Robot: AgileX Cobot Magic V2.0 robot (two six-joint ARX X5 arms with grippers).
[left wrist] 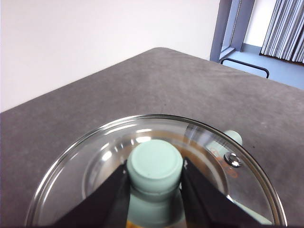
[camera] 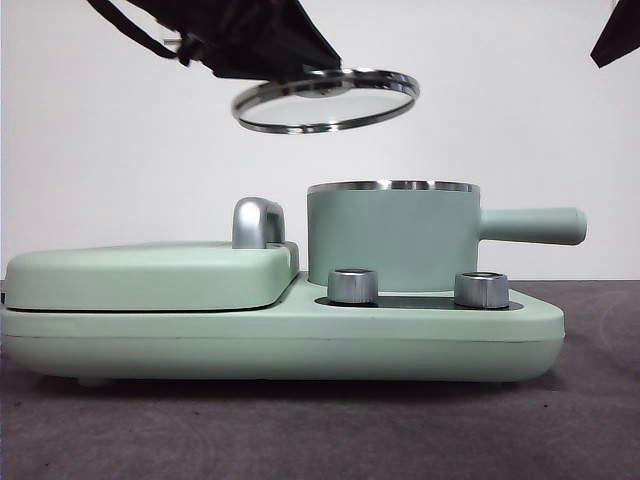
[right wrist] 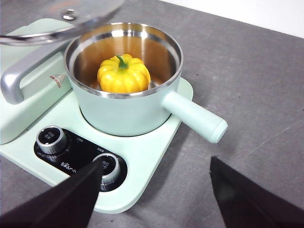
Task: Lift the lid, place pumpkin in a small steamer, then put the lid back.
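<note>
- The lid [camera: 325,100] is a round clear glass disc with a steel rim and a mint-green knob [left wrist: 155,166]; it hangs tilted in the air, above and a little left of the small steamer [camera: 392,238], not touching it.
- The left gripper [left wrist: 155,183] holds the lid, its two black jaws closed against either side of the knob.
- The pumpkin [right wrist: 123,73], glossy yellow-orange with ribs and a short green stem, sits inside the small steamer on its steel floor.
- The small steamer is a mint-green pot with a steel rim and a long straight handle [camera: 530,225] pointing right; it stands on the right part of a wide mint-green appliance base [camera: 280,335].
- Two silver knobs [camera: 352,285] sit at the near edge of the base (on a dark panel), and a flat mint-green cover [camera: 150,275] with a chrome handle [camera: 256,222] lies to the left.
- The right gripper [right wrist: 152,199] hovers near the pot with jaws spread wide, holding nothing.
- The base rests on a dark grey table [camera: 320,430]; a plain white wall stands behind, and the left wrist view shows a grey door frame [left wrist: 232,28] and striped curtains [left wrist: 285,28].
</note>
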